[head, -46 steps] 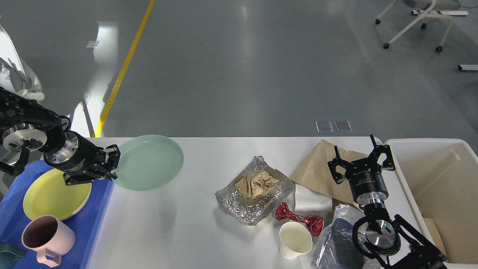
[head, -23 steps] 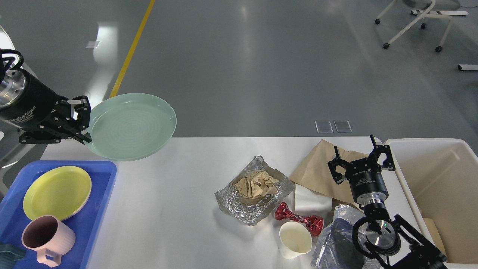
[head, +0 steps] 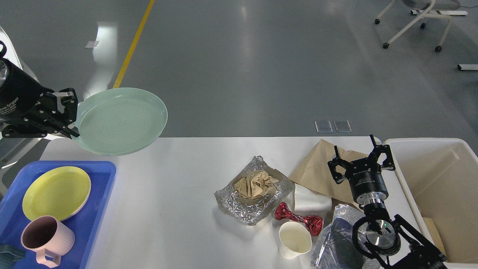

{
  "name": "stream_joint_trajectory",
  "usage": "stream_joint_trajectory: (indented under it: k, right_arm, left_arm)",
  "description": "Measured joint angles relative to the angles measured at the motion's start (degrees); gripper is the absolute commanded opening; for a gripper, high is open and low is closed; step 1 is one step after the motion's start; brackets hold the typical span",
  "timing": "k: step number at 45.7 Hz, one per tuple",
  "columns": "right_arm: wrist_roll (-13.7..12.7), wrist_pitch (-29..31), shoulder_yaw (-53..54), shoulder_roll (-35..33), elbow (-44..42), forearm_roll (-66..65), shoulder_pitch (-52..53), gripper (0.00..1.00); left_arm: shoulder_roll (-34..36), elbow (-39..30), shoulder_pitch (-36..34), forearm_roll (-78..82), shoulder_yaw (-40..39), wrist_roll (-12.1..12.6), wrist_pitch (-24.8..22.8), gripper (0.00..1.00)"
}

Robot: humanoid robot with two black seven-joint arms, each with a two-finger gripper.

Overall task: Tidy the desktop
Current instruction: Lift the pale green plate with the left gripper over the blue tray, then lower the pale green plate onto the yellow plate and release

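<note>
Desktop (head: 179, 209): lay below both grippers, partly cleared.
Tray (head: 95, 224): under left gripper (head: 71, 117); held yellow plate (head: 56, 192), pink mug (head: 46, 239).
Green plate (head: 119, 121): pinched aloft by left gripper.
Right gripper (head: 360, 158): spread, empty; foil (head: 254, 209), paper cup (head: 295, 239), wrapper (head: 298, 218) remained leftward.

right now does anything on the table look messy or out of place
Yes. Rubbish clusters on the right of the desktop: a crushed foil tray holding crumpled brown paper, a red wrapper and a paper cup.
</note>
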Motion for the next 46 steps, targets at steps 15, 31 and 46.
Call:
stream_joint_trajectory:
  k: [15,31,46]
  right_arm:
    - [0.0,0.0,0.0,0.0,0.0,0.0,0.0,1.0]
    - [0.0,0.0,0.0,0.0,0.0,0.0,0.0,1.0]
    - [0.0,0.0,0.0,0.0,0.0,0.0,0.0,1.0]
  left_arm:
    - [13.7,14.6,12.6,3.5,0.0,0.5,0.0,0.0]
    - [21.0,37.8,39.4,2.9,-13.0,0.4,0.9,0.0]
    - [19.5,50.2,64.8,2.8,-30.7,2.0,5.6,0.0]
